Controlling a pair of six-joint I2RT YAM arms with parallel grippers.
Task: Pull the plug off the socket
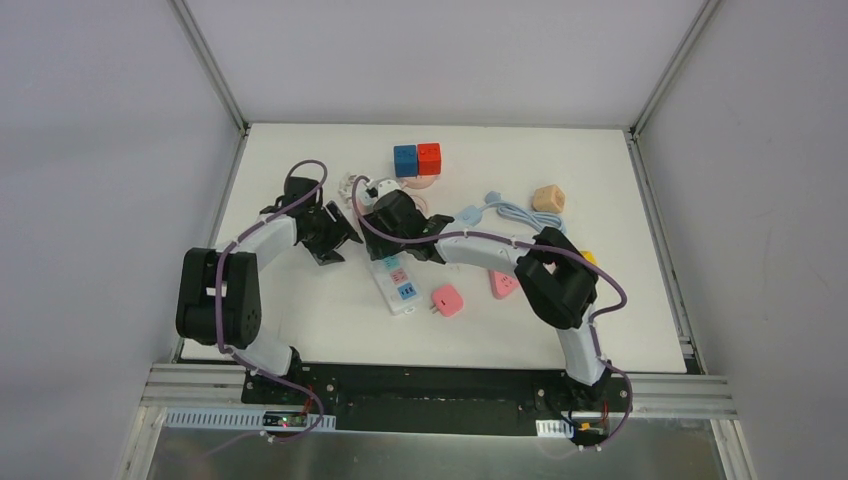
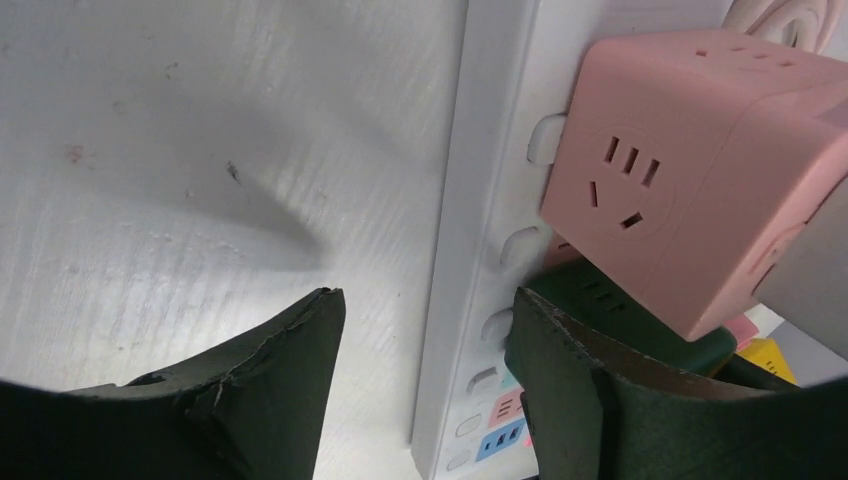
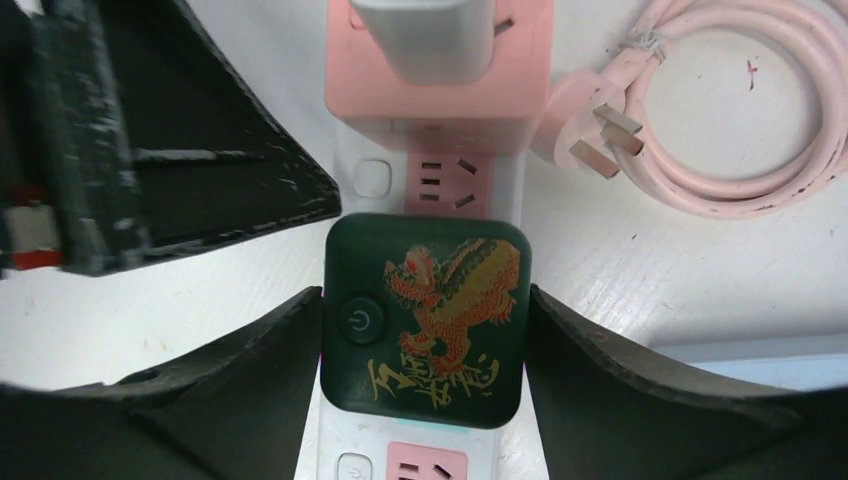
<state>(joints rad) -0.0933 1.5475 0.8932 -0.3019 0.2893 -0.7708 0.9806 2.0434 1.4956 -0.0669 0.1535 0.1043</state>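
Note:
A white socket strip point(image 1: 392, 280) lies on the table between the arms. A dark green plug point(image 3: 425, 320) with a gold and red dragon sits in it, just below a pink cube adapter point(image 3: 440, 100). My right gripper point(image 3: 425, 300) is closing on the green plug, one finger at each side. My left gripper point(image 2: 430, 320) is open and straddles the strip's long edge point(image 2: 470, 250): one finger over the bare table, the other over the strip beside the green plug point(image 2: 620, 310). In the top view the plug is hidden under the right gripper point(image 1: 385, 215).
A white charger point(image 3: 420, 35) sits on the pink adapter, with a coiled pink cable point(image 3: 720, 120) beside it. Blue point(image 1: 405, 160) and red point(image 1: 429, 158) cubes stand at the back. A loose pink plug point(image 1: 447, 299), a blue cable point(image 1: 510, 212) and a tan cube point(image 1: 547, 198) lie to the right.

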